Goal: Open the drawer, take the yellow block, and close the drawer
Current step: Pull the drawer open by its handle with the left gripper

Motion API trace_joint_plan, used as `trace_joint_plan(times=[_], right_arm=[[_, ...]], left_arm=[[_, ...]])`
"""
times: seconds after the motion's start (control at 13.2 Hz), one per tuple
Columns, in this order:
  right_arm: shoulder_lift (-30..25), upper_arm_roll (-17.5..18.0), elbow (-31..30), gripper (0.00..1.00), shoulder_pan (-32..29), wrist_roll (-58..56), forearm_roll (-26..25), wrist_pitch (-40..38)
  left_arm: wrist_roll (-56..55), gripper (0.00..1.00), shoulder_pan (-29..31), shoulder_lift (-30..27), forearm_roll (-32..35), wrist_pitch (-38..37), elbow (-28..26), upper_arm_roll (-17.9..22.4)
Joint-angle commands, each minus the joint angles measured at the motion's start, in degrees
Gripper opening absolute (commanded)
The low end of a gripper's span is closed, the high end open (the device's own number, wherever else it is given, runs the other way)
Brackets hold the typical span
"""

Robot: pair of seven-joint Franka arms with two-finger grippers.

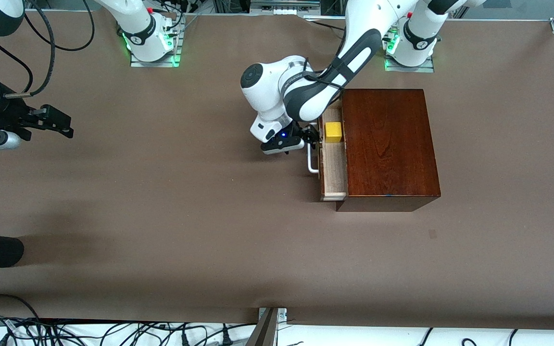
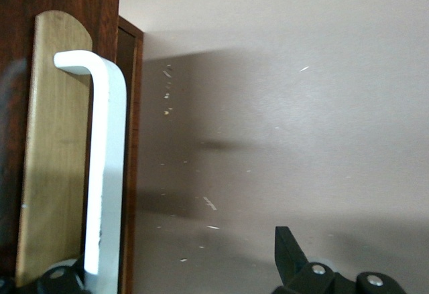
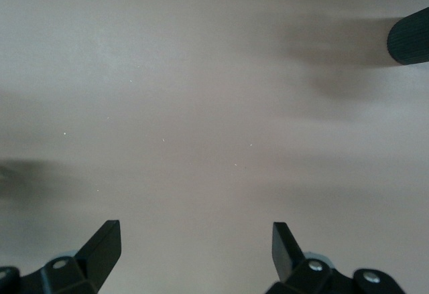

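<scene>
Yellow block (image 1: pixel 333 131) untaken in part-open drawer (image 1: pixel 333 166); left gripper (image 1: pixel 308 136) spread at handle (image 1: pixel 312 158); right gripper (image 1: pixel 51 120) waiting, spread, empty.

View: right wrist | right gripper (image 3: pixel 194 254): two black fingers (image 3: pixel 100 247) spread wide, nothing between | below: bare brown tabletop (image 3: pixel 201 106), soft shadows | dark rounded object (image 3: pixel 410 37) at frame edge, unidentified

The block (image 1: pixel 333 131) lies in the open drawer (image 1: pixel 334 168), which juts from the box (image 1: pixel 388 144) toward the table's (image 1: pixel 161 216) right-arm end.
</scene>
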Motion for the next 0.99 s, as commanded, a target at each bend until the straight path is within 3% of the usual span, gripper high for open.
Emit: trace_joint_plan(times=[0.0, 0.53, 0.91], right_arm=[[-0.3, 0.0, 0.1, 1.00, 0.2, 0.6, -0.9, -0.3], [-0.3, -0.1, 0.1, 1.00, 0.1, 0.6, -0.9, -0.3], [-0.3, -0.1, 0.1, 1.00, 0.0, 0.6, -0.9, -0.2]], left_arm=[[0.3, 1.00, -1.6, 6.4, -1.7, 6.6, 7.4, 0.0], [0.9, 1.00, -1.8, 6.2, -3.4, 8.6, 9.1, -0.1], [1.4, 1.00, -1.8, 5.4, -3.3, -0.1, 13.2, -1.9]])
